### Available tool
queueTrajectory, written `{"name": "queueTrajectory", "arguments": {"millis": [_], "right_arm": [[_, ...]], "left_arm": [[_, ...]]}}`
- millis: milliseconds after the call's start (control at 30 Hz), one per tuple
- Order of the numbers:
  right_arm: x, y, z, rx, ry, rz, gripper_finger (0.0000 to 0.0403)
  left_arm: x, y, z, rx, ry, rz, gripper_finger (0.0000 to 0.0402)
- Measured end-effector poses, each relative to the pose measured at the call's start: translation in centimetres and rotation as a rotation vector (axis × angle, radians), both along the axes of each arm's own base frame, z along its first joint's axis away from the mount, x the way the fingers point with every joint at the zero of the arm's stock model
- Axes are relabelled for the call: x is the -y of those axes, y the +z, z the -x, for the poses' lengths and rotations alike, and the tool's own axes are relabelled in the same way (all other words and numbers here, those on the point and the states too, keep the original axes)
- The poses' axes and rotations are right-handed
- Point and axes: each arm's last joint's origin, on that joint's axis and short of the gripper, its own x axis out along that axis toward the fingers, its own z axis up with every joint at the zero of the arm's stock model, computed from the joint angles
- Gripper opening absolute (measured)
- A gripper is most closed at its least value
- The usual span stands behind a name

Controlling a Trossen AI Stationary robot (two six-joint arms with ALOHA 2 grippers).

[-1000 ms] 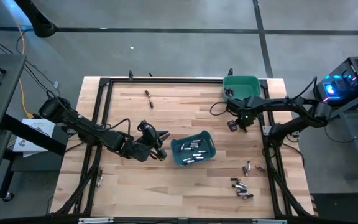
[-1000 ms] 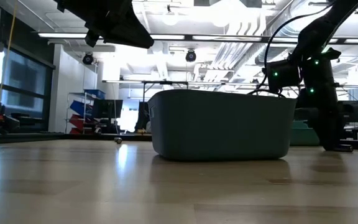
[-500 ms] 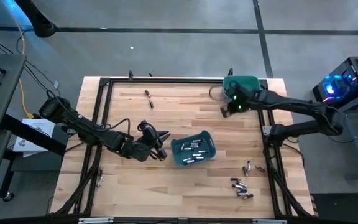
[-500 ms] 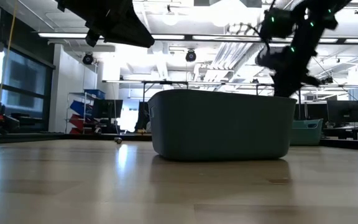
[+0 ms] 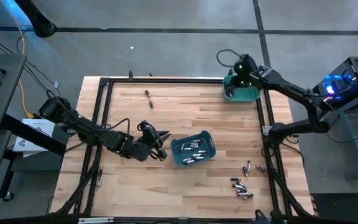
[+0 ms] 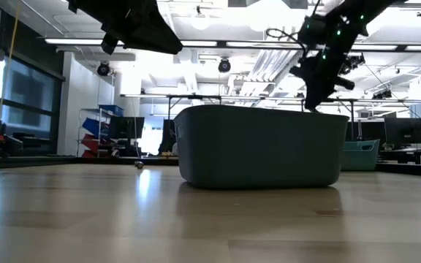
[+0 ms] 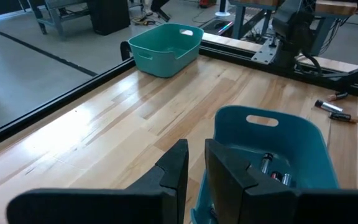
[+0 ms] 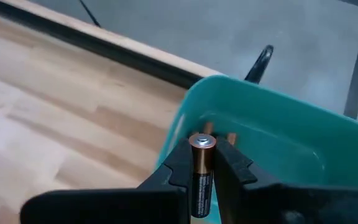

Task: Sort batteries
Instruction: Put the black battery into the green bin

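My right gripper (image 8: pixel 202 165) hangs over the green bin (image 5: pixel 244 92) at the table's far right corner, shut on a black-and-copper battery (image 8: pixel 201 177). The low view shows this gripper (image 6: pixel 316 73) well above the table. The teal bin (image 5: pixel 193 149) in the middle rests on its base and holds several silvery batteries (image 7: pixel 267 163). My left gripper (image 7: pixel 195 163) hovers just left of the teal bin with a narrow gap between its fingers and nothing in it. Loose batteries (image 5: pixel 241 186) lie on the wood near the right edge. My right gripper pinches the battery's sides (image 8: pixel 201 186) between its two fingers, just behind the copper end (image 8: pixel 202 144), which sticks out from between them. The battery lies across the fingers. They slant down toward the far edge. The battery is lifted clear above the green bin's opening.
Two batteries lie together near the far edge, and several more (image 5: pixel 248 167) near the right rail. A black frame rail (image 5: pixel 104 118) runs around the table. Bare wood lies between the two bins (image 5: pixel 185 106).
My right gripper has risen from the tabletop beside the green bin and swung toward the far edge. It now stands high over that bin and has tipped upward. My left gripper and the teal bin have kept still.
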Motion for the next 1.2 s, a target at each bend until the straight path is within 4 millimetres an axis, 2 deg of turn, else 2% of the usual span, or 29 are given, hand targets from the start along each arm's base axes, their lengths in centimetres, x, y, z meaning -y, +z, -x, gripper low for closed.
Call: {"name": "queueTrajectory", "arguments": {"millis": [233,500,800,1067,1200], "right_arm": [[3.8,-2.1,1.3,0.002,-0.048,-0.051,0.0020],[6.7,-5.7,1.2,-0.015,-0.065,-0.135,0.0020],[8.1,-8.7,0.5,-0.048,-0.080,-0.194,0.0020],[8.5,-10.7,0.7,-0.105,-0.152,-0.247,0.0020],[8.4,-11.2,1.0,-0.193,-0.182,-0.244,0.0020]], "left_arm": [[-0.1,0.0,0.0,0.002,0.004,0.000,0.0046],[-0.5,0.0,-0.2,0.007,0.021,0.002,0.0046],[-0.8,0.0,-0.3,0.007,0.030,0.004,0.0046],[-0.7,0.0,-0.3,0.007,0.028,0.004,0.0046],[-0.7,0.0,-0.3,0.006,0.027,0.004,0.0046]]}}
